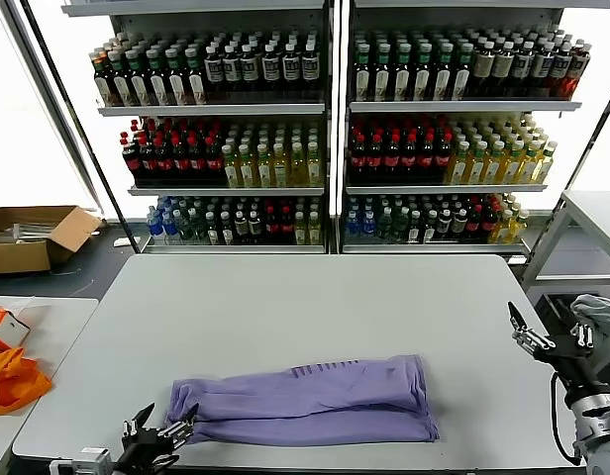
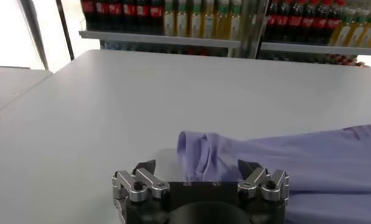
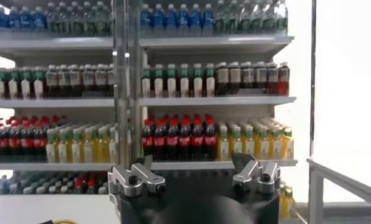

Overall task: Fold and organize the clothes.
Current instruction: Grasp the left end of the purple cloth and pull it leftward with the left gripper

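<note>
A lavender-purple T-shirt (image 1: 310, 400) lies folded into a long band near the front edge of the grey table (image 1: 315, 297). My left gripper (image 1: 158, 427) is open and empty, low at the shirt's left end, just short of the fabric. In the left wrist view the shirt's bunched end (image 2: 201, 152) lies between and just beyond the spread fingers of the left gripper (image 2: 197, 167). My right gripper (image 1: 523, 332) is open and empty, raised off the table's right edge, away from the shirt. In the right wrist view the right gripper (image 3: 191, 164) faces the bottle shelves.
Shelves of drink bottles (image 1: 325, 129) stand behind the table. A bright orange fabric item (image 1: 10, 376) lies on a side table at the left. A cardboard box (image 1: 33, 236) sits on the floor at far left. A white table frame (image 1: 582, 228) stands at the right.
</note>
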You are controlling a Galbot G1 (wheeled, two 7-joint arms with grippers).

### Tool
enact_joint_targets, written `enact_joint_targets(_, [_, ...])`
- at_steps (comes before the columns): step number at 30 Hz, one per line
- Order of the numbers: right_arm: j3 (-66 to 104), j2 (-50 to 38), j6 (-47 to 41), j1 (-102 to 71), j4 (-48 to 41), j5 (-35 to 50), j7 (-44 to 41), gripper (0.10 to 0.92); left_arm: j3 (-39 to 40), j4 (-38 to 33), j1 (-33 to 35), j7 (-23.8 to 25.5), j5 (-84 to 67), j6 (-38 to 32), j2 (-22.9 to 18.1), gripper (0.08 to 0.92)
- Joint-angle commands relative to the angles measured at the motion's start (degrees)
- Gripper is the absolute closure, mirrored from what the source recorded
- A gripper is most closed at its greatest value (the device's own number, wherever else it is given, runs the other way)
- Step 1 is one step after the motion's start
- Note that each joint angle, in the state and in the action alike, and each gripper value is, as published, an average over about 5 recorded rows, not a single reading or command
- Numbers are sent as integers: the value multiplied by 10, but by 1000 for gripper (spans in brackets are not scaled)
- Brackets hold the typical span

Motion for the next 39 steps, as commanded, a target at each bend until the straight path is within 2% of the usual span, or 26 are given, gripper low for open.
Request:
enact_joint_targets(1, [17, -5, 14, -1, -4, 36, 7, 203, 29, 9, -6, -24, 18, 5, -39, 222])
enact_joint_targets(11, [28, -15, -5, 8, 6, 59, 12, 203, 26, 31, -20, -7, 20, -3, -38, 510])
enact_joint_targets(17, [35, -13, -28, 13, 11, 98, 25, 203, -24, 23, -43, 2, 9, -27, -41, 684])
enact_joint_targets(20, [38, -17, -31, 15, 10, 100, 27, 203, -95, 33, -54, 26, -5, -44, -11, 770])
enact_joint_targets(24, [37, -19, -32, 14, 11, 101, 30, 203, -224, 85, -72, 69, -64, -48, 81, 873])
enact_joint_targets(28, [33, -15, -31, 14, 12, 100, 29, 203, -309, 148, -65, 116, -96, -47, 161, 908])
enact_joint_targets(31, [28, -11, -30, 13, 12, 98, 28, 203, -318, 144, -47, 123, -99, -43, 172, 912])
enact_joint_targets(34, [26, -6, -30, 12, 13, 95, 28, 203, -287, 90, -36, 112, -112, -35, 137, 895])
enact_joint_targets(39, [26, -4, -31, 8, 17, 94, 29, 203, -203, -5, -15, 80, -115, -16, 53, 769])
